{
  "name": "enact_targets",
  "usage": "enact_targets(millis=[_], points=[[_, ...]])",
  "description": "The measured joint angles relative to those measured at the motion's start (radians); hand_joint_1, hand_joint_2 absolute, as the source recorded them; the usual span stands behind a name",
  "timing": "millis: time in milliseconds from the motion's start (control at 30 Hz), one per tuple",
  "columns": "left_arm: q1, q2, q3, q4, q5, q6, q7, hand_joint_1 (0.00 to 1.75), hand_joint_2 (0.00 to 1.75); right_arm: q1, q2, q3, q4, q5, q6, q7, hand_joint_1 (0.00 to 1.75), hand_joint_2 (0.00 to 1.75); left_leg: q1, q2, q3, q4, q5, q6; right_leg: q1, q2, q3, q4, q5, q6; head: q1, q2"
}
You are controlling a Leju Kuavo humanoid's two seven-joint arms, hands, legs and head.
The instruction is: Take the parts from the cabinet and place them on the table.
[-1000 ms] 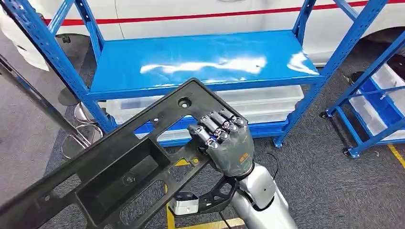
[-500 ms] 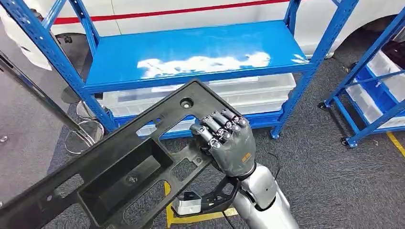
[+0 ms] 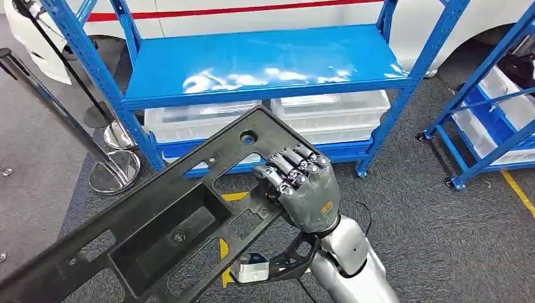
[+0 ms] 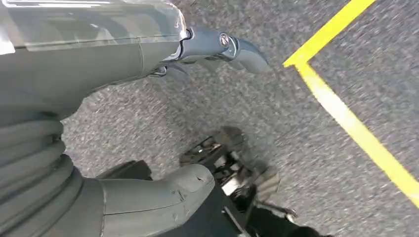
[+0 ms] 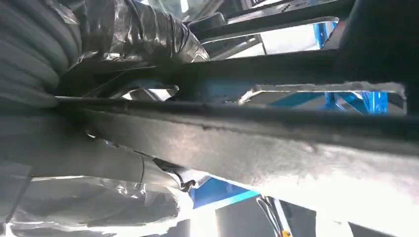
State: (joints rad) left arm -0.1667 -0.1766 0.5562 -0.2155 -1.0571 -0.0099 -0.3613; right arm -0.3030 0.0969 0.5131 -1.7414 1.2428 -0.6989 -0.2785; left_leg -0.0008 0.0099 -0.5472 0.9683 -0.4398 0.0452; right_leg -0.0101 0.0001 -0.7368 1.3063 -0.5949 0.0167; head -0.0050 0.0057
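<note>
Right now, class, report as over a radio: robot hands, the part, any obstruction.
Right robot hand grips the black part. Left robot hand holds nothing, over grey carpet. Blue shelf rack stands ahead, top shelf bare.

The right hand (image 3: 303, 189) sits at lower centre of the head view, fingers curled over the black part (image 3: 158, 227), silver forearm rising from the bottom edge. The left hand (image 4: 99, 163) hangs with fingers apart.
</note>
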Motion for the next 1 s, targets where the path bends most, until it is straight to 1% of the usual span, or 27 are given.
enact_targets(millis=[33,67,133,167,200,233,267,300,333,367,400,433,467,500,533,567,600,633,667,700,733,833,867,900,933,967,1000], points=[[0.001,0.000,0.000,0.000,0.000,0.000,0.000,0.00,1.75,0.000,-0.004,0.000,0.002,-0.003,0.000,0.001,1.75,1.75,0.001,0.000,-0.013,0.006,0.005,-0.003,-0.004,0.000,0.006,0.015,0.013,0.004,0.000,0.000],[0.001,0.000,0.000,0.000,0.001,0.000,-0.001,0.00,1.75,0.000,-0.007,0.000,0.004,-0.006,0.000,0.002,1.75,1.75,0.002,0.001,-0.026,0.014,0.008,-0.006,-0.010,-0.001,0.034,-0.012,0.043,0.008,0.000,0.000],[0.001,0.000,-0.003,0.000,0.002,0.000,-0.002,0.00,1.75,-0.001,-0.012,0.000,0.005,-0.008,0.000,0.002,1.75,1.75,0.006,0.000,-0.050,0.037,0.012,-0.013,-0.019,-0.001,0.146,-0.173,0.106,0.014,0.000,0.000],[0.001,0.000,-0.004,0.000,0.003,0.001,-0.003,0.00,1.75,-0.003,-0.013,0.001,0.005,-0.008,0.000,0.002,1.75,1.75,0.006,-0.001,-0.061,0.048,0.012,-0.016,-0.021,0.000,0.182,-0.243,0.080,0.015,0.000,0.000],[0.000,0.000,-0.005,0.000,0.005,0.002,-0.003,0.00,1.75,-0.005,-0.013,0.002,0.005,-0.009,0.000,0.002,1.75,1.75,0.002,-0.002,-0.073,0.058,0.014,-0.024,-0.009,0.003,0.192,-0.261,0.078,0.009,-0.001,0.000],[0.000,0.000,-0.005,0.000,0.006,0.002,-0.004,0.00,1.75,-0.004,-0.014,0.003,0.005,-0.010,0.000,0.002,1.75,1.75,0.002,-0.002,-0.074,0.058,0.021,-0.032,-0.009,0.004,0.185,-0.253,0.083,-0.001,-0.001,0.000],[0.002,0.000,-0.006,0.000,0.007,0.002,-0.005,0.00,1.75,-0.005,-0.016,0.003,0.006,-0.011,0.000,0.002,1.75,1.75,0.002,-0.002,-0.075,0.058,0.025,-0.038,-0.007,0.005,0.183,-0.255,0.083,-0.005,0.000,0.000],[0.003,0.000,-0.006,0.000,0.008,0.002,-0.005,0.00,1.75,-0.005,-0.016,0.004,0.006,-0.011,0.000,0.002,1.75,1.75,0.004,-0.002,-0.077,0.056,0.033,-0.047,-0.002,0.004,0.179,-0.255,0.090,-0.015,0.000,0.000],[0.005,0.000,-0.006,0.000,0.008,0.002,-0.005,0.00,1.75,-0.006,-0.016,0.005,0.006,-0.012,0.000,0.002,1.75,1.75,0.006,-0.004,-0.084,0.059,0.034,-0.052,-0.009,0.001,0.170,-0.265,0.101,-0.031,0.000,0.000],[0.005,0.000,-0.006,0.000,0.008,0.002,-0.004,0.00,1.75,-0.007,-0.017,0.007,0.007,-0.013,0.000,0.002,1.75,1.75,0.011,-0.006,-0.097,0.079,-0.002,-0.056,-0.009,0.000,0.163,-0.266,0.112,-0.041,-0.001,0.000],[0.005,0.000,-0.006,0.000,0.008,0.002,-0.005,0.00,1.75,-0.008,-0.017,0.008,0.007,-0.014,0.000,0.002,1.75,1.75,0.011,-0.006,-0.114,0.128,-0.059,-0.059,-0.009,-0.001,0.152,-0.267,0.122,-0.051,-0.001,0.000],[0.006,0.000,-0.006,0.000,0.008,0.002,-0.005,0.00,1.75,-0.008,-0.017,0.008,0.007,-0.015,0.000,0.002,1.75,1.75,0.012,-0.006,-0.135,0.202,-0.117,-0.063,-0.006,-0.002,0.140,-0.267,0.131,-0.054,-0.001,0.000],[0.005,0.000,-0.006,0.000,0.008,0.002,-0.004,0.00,1.75,-0.008,-0.017,0.009,0.008,-0.015,0.000,0.002,1.75,1.75,0.012,-0.006,-0.155,0.276,-0.159,-0.066,-0.003,-0.004,0.129,-0.266,0.140,-0.056,-0.001,0.000],[0.005,0.000,-0.006,0.000,0.008,0.002,-0.004,0.00,1.75,-0.008,-0.017,0.010,0.008,-0.015,0.000,0.002,1.75,1.75,0.012,-0.006,-0.168,0.340,-0.182,-0.068,-0.001,-0.005,0.116,-0.265,0.150,-0.057,-0.001,0.000],[0.006,0.000,-0.006,0.000,0.008,0.002,-0.004,0.00,1.75,-0.008,-0.017,0.010,0.009,-0.013,0.000,0.002,1.75,1.75,0.012,-0.006,-0.164,0.365,-0.175,-0.067,0.001,-0.006,0.103,-0.264,0.158,-0.057,-0.001,0.000],[0.006,0.000,-0.006,0.000,0.009,0.002,-0.004,0.00,1.75,-0.008,-0.017,0.012,0.011,-0.013,0.000,0.005,1.75,1.75,0.012,-0.006,-0.139,0.347,-0.146,-0.065,0.002,-0.006,0.091,-0.262,0.167,-0.056,-0.001,0.000],[0.006,0.000,-0.006,0.000,0.010,0.002,-0.004,0.00,1.75,-0.008,-0.017,0.014,0.013,-0.014,0.000,0.009,1.75,1.75,0.012,-0.006,-0.098,0.294,-0.111,-0.061,0.002,-0.005,0.080,-0.260,0.175,-0.055,-0.001,0.000],[0.004,0.000,-0.006,0.000,0.011,0.002,-0.004,0.00,1.75,-0.009,-0.018,0.016,0.015,-0.016,0.000,0.018,1.75,1.75,0.011,-0.006,-0.034,0.203,-0.078,-0.056,0.003,-0.005,0.068,-0.258,0.183,-0.054,-0.001,0.000],[0.002,0.000,-0.006,-0.001,0.013,0.002,-0.004,0.00,1.75,-0.011,-0.019,0.019,0.016,-0.016,0.000,0.026,1.75,1.75,0.009,-0.007,0.032,0.112,-0.071,-0.048,0.003,-0.004,0.062,-0.256,0.191,-0.051,-0.001,0.000],[-0.001,0.000,-0.006,-0.002,0.014,0.002,-0.003,0.00,1.75,-0.013,-0.019,0.019,0.016,-0.014,0.000,0.030,1.75,1.75,0.002,-0.007,0.072,0.040,-0.097,-0.043,0.007,-0.003,0.057,-0.255,0.198,-0.045,-0.001,0.000],[-0.002,0.000,-0.006,-0.002,0.014,0.002,-0.003,0.00,1.75,-0.014,-0.019,0.020,0.016,-0.011,0.000,0.035,1.75,1.75,0.002,-0.007,0.078,0.028,-0.095,-0.043,0.005,-0.006,0.056,-0.259,0.209,-0.038,0.000,0.000],[0.001,-0.001,-0.006,-0.002,0.014,0.002,0.000,0.00,1.75,-0.016,-0.021,0.025,0.018,-0.004,0.000,0.040,1.75,1.75,-0.003,-0.007,0.059,0.015,-0.065,-0.027,0.002,-0.005,0.056,-0.277,0.239,-0.018,0.000,0.000],[-0.001,-0.004,-0.007,-0.002,0.014,0.002,0.000,0.00,1.75,-0.016,-0.022,0.025,0.020,-0.004,0.000,0.040,1.75,1.75,0.006,0.001,0.059,0.006,-0.048,-0.022,0.000,-0.004,0.050,-0.266,0.216,-0.015,0.000,0.000],[-0.003,-0.005,-0.007,-0.002,0.014,0.002,0.000,0.00,1.75,-0.017,-0.023,0.026,0.020,-0.003,0.000,0.041,1.75,1.75,0.004,0.000,0.043,0.005,-0.036,-0.012,-0.001,-0.002,0.035,-0.232,0.159,-0.013,0.000,0.000],[-0.004,-0.006,-0.007,-0.002,0.014,0.002,0.001,0.00,1.75,-0.017,-0.024,0.026,0.021,-0.003,0.000,0.042,1.75,1.75,0.004,0.001,0.029,0.007,-0.025,-0.004,-0.002,-0.001,0.017,-0.172,0.095,-0.010,0.000,0.000],[-0.005,-0.006,-0.007,-0.002,0.014,0.002,0.001,0.00,1.75,-0.017,-0.026,0.026,0.022,-0.003,0.000,0.044,1.75,1.75,0.003,0.001,0.015,0.008,-0.015,-0.005,-0.003,-0.001,-0.001,-0.100,0.042,-0.007,0.000,0.000],[-0.004,-0.006,-0.007,-0.002,0.014,0.002,0.002,0.00,1.75,-0.017,-0.029,0.027,0.023,-0.004,0.000,0.045,1.75,1.75,0.002,0.001,-0.001,0.011,-0.004,-0.005,-0.004,-0.001,-0.015,-0.028,0.012,-0.003,0.000,0.000]])
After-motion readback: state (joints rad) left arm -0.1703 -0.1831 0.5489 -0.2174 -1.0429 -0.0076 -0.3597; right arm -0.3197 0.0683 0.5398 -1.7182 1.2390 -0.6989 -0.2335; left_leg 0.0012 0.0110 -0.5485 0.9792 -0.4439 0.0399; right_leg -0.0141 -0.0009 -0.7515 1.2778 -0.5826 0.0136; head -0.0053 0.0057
